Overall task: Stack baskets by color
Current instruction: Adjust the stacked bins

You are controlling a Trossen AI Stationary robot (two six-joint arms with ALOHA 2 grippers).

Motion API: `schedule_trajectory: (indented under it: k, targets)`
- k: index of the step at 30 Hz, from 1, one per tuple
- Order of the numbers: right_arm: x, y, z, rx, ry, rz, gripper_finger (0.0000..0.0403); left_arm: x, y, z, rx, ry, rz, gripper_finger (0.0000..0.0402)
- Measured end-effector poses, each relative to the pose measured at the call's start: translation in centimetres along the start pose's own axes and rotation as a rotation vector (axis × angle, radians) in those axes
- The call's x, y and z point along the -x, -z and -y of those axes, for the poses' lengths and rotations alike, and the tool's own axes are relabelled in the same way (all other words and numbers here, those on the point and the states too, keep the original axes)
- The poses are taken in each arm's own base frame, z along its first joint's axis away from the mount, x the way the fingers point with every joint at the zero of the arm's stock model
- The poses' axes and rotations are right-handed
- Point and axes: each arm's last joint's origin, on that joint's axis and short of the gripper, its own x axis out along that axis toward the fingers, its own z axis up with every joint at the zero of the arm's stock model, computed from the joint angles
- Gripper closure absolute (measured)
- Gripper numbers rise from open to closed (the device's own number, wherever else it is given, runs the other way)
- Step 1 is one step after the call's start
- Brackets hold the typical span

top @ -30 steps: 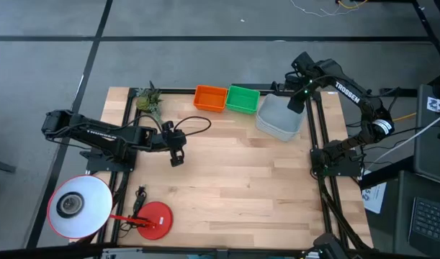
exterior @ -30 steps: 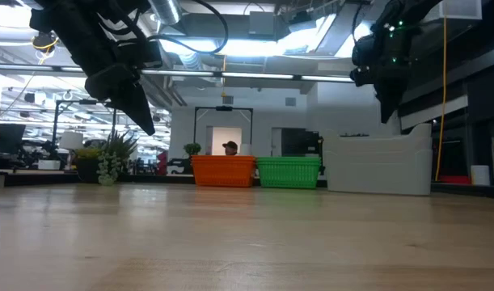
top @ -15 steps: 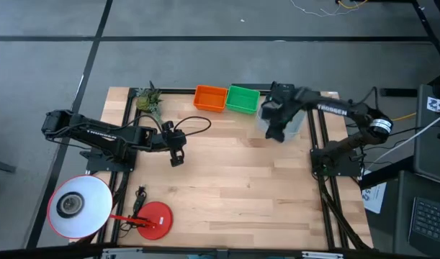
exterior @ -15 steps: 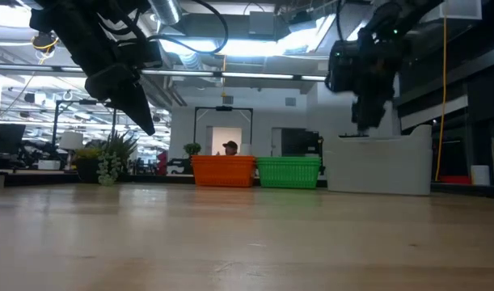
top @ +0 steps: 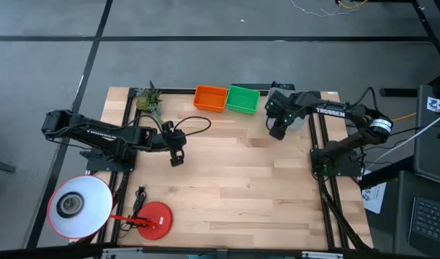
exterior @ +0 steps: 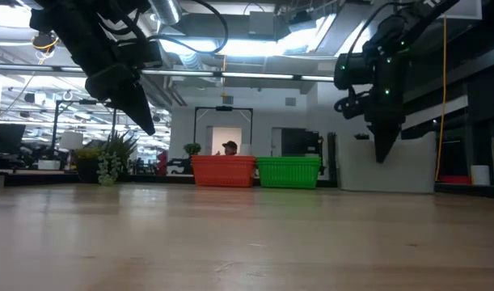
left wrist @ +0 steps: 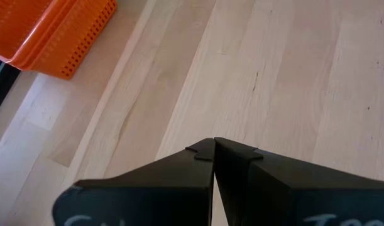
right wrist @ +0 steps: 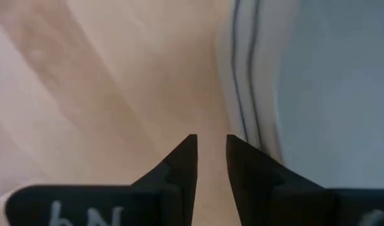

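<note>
A: Working from the left side, what's there?

B: The left gripper (top: 176,160) hangs over bare tabletop (top: 234,187), fingers pressed together, holding nothing. It sits well apart from the back row.

A: And the row itself?

B: The orange baskets (top: 209,98) come first, their walls nested one inside another in the left wrist view, then the green baskets (top: 242,98) touching them. Both stacks are empty inside.

A: The pale grey baskets (exterior: 392,165)?

B: At the right end of the row, largely under the right arm from above. The right gripper (exterior: 383,149) is nearer, hovering just beside their near rim, the grey wall on its outer side. Its fingers (right wrist: 182,164) stand a narrow gap apart, around nothing.
</note>
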Motion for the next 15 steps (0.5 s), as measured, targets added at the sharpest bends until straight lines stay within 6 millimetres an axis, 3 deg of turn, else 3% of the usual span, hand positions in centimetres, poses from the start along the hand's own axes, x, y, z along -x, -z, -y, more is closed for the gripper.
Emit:
schedule_trajectory:
  k: [6, 15]
  targets:
    - [-0.1, 0.1, 2.6, -0.037, 0.134, 0.003, 0.0317, 0.0, 0.0, 0.0, 0.0, 0.0, 0.0, 0.04]
    - [-0.2, 0.9, 5.6, -0.107, 0.147, -0.005, 0.0317, 0.0, 0.0, 0.0, 0.0, -0.001, 0.0, 0.04]
